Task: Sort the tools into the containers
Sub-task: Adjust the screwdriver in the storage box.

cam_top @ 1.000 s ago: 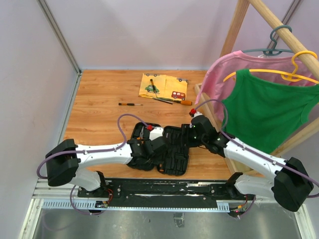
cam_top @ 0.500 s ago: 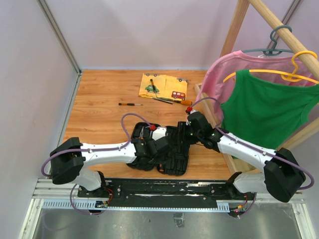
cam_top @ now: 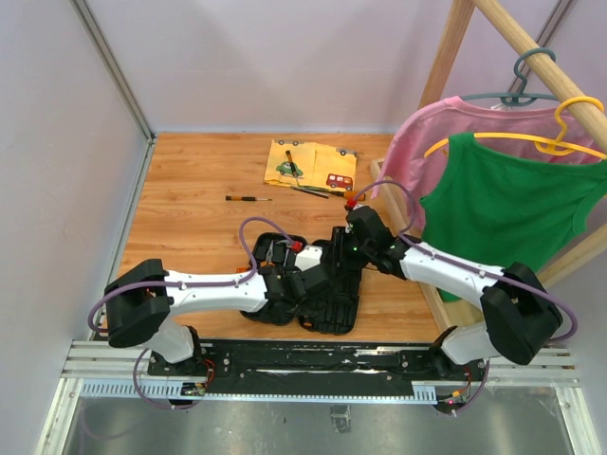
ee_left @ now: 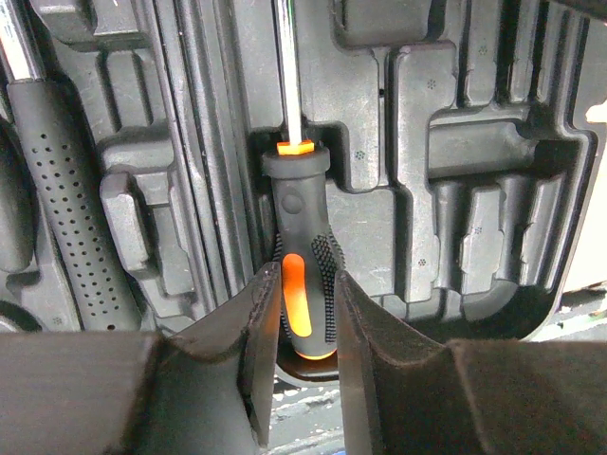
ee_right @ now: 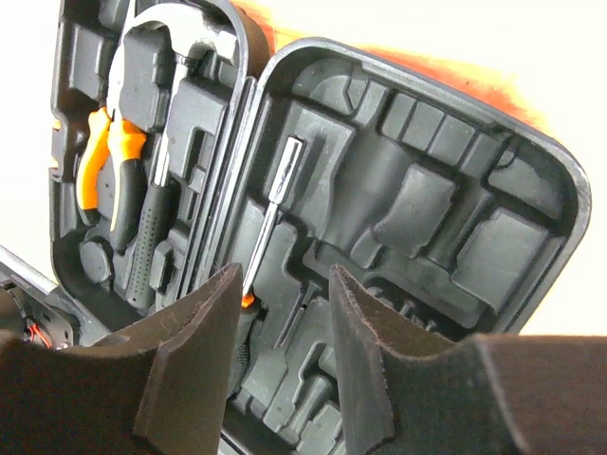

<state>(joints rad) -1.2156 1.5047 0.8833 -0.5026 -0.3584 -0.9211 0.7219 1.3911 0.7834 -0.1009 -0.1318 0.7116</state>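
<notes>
Bench (cam_top: 190,180), left: thin dark screwdriver (cam_top: 248,198) lies alone, well apart from the case.
Left gripper (ee_left: 302,284): jaws narrow, clamped on the orange-and-black screwdriver (ee_left: 302,204), which sits in a moulded slot of the open black tool case (ee_right: 455,218).
Case's other half: hammer (ee_right: 152,227) and orange-handled pliers (ee_right: 104,156) lie in slots.
Right gripper (ee_right: 285,275): jaws parted, empty, above the case.

Black moulded case (ee_right: 427,199), lid open flat, beyond the right fingers (ee_right: 190,360). Orange-and-black screwdriver (ee_left: 302,275) seated in a slot, handle end pinched between the left fingers (ee_left: 261,351), shaft pointing away. Black-handled hammer (ee_left: 66,218) slotted to their left; orange-handled pliers (ee_right: 106,161) beside it.
</notes>
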